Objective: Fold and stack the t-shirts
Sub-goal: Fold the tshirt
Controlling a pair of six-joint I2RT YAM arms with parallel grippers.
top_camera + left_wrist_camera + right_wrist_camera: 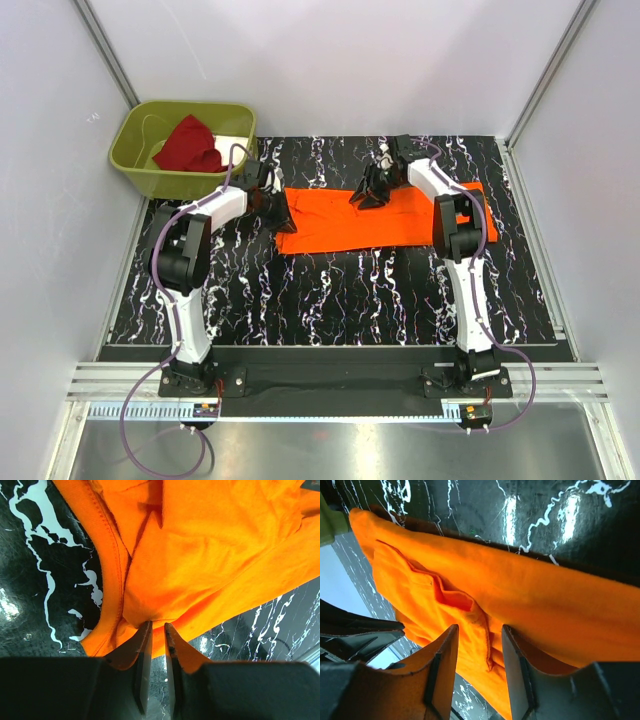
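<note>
1. Far left: an olive-green plastic bin holds a dark red cloth t-shirt, crumpled and not yet folded.
2. The left claw sits at the left end of the large bright orange cloth t-shirt. Its fingers are nearly together, just over the cloth beside the stitched edge.
3. The orange t-shirt lies as a long band across the far half of the black, white-veined counter. It is apparently already doubled lengthwise.
4. The right claw is at the band's far edge, about mid-length. Its fingers stand partway apart, with a loose fold below the gap. I read it as closing on that fold.
5. Handling, as I judge it: the shirt is light, limp and without stiffness, and will sag between two holds.
6. Best hold is at edges or corners, through all layers. A shallow pinch could let the under-layer slip free.
</note>
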